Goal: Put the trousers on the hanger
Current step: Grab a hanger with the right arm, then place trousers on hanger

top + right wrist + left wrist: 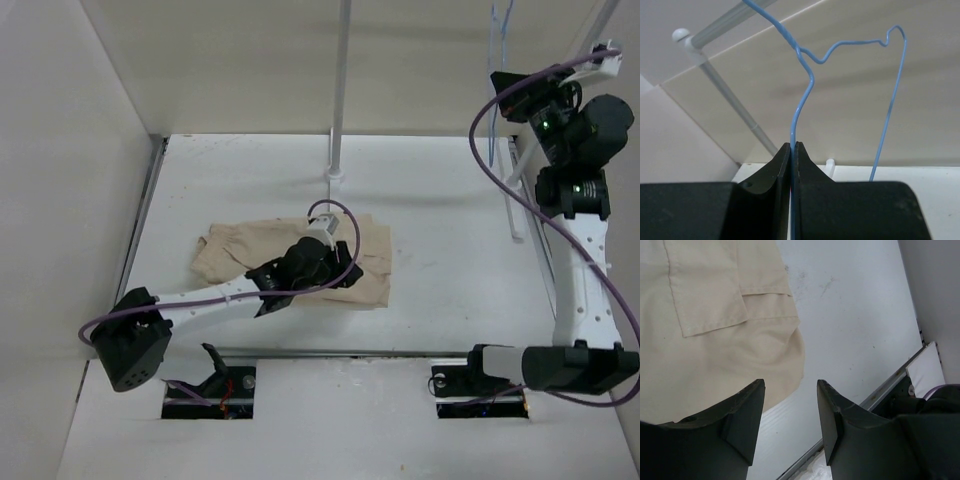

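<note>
The beige trousers [232, 255] lie crumpled flat on the white table, left of centre. My left gripper [343, 268] hovers low over their right edge, jaws open with nothing between them. In the left wrist view one finger hangs over the trousers [715, 340] and the gap of the gripper [790, 386] is over bare table just past the cloth's rounded corner. My right gripper [506, 82] is raised at the far right, shut on the thin blue wire of the hanger [499, 22]. In the right wrist view the hanger [804, 92] rises from the closed gripper [793, 145].
A white upright rack pole [338, 100] stands behind the trousers, its foot [334, 176] on the table. Another rack post [516, 215] stands at the right edge; a pole [725, 92] also shows in the right wrist view. Walls close in left, back and right. A metal rail [350, 352] runs along the near edge.
</note>
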Motion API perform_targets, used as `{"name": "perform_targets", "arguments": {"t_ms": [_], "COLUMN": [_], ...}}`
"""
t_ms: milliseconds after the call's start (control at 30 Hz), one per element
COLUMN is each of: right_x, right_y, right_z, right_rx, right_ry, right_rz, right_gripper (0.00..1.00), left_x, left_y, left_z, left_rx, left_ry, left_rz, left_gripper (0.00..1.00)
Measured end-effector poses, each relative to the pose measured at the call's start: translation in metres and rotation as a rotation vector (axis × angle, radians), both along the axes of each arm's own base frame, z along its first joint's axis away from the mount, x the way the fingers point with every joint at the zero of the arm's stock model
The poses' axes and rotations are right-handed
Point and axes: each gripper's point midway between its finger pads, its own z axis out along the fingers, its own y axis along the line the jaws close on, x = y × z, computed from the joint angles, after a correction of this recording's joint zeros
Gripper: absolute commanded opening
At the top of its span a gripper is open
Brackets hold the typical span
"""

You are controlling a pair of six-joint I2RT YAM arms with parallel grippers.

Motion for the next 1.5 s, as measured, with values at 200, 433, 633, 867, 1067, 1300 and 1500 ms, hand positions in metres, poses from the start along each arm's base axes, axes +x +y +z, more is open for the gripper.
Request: {"name": "perform_targets", "arguments": {"t_ms": [200,433,633,867,1067,1300,1500], "right_x": [-0.071,-0.125,-0.133,-0.148,-0.165,-0.172,-0.175], "right_y": [0.018,0.028,0.045,0.072,0.084,0.092,0.101], "right_z": [0.001,-0.042,-0.138,-0.228,-0.274,-0.315,-0.323], "right_rx": [0.008,0.091,0.192,0.248,0.262,0.238,0.210], "right_ry": [-0.094,-0.139,0.011,0.174,0.249,0.326,0.345], "right_rz": [0.029,0.053,0.099,0.146,0.156,0.150,0.165], "right_gripper": [0.04,0.04,0.04,0.04,0.04,0.05,0.05], "left_x": [0.004,0.013,0.016,0.028,0.030,0.031,0.031], "left_y": [0.000,-0.028,-0.042,-0.048,-0.049,-0.047,-0.054], "left_z": [0.002,0.013,0.014,0.002,0.010,0.070,0.112], "left_rx": [0.012,0.053,0.088,0.142,0.120,-0.068,-0.192], "left_ry": [0.007,-0.025,-0.037,-0.021,-0.016,-0.021,-0.044], "left_rz": [0.007,-0.016,-0.027,-0.012,-0.011,0.010,-0.001], "left_gripper": [0.43,0.43,0.42,0.43,0.42,0.49,0.52]}}
